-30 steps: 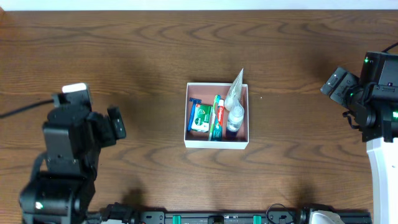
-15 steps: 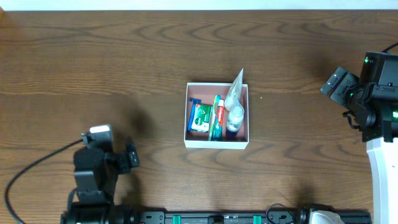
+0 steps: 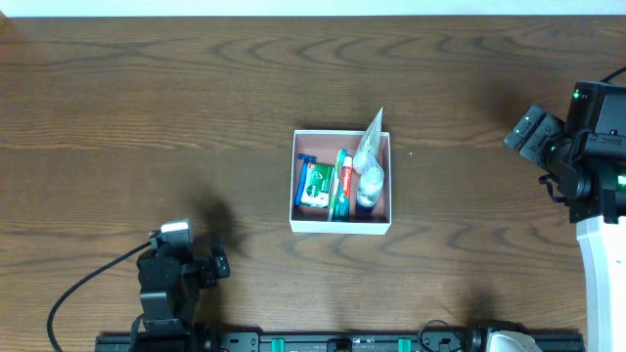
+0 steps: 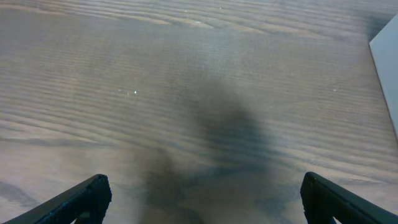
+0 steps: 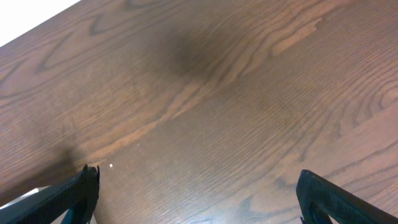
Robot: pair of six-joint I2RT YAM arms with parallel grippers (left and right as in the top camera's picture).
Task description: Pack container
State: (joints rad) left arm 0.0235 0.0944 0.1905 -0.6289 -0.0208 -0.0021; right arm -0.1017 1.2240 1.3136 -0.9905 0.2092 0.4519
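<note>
The container [image 3: 340, 225] is filled; writing on the toiletries [image 3: 341, 186] we cannot read.
Both stand wide apart: left gripper [image 4: 204, 198], right gripper [image 5: 198, 190], tips in view.

Overhead straight down on table [image 3: 147, 117]; left wrist view low, close over it, right one higher

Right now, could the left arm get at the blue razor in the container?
Probably yes: only bare table lies between the left arm and the container, its pincer is open, and the razor lies uncovered along the wall nearest that arm.
</note>
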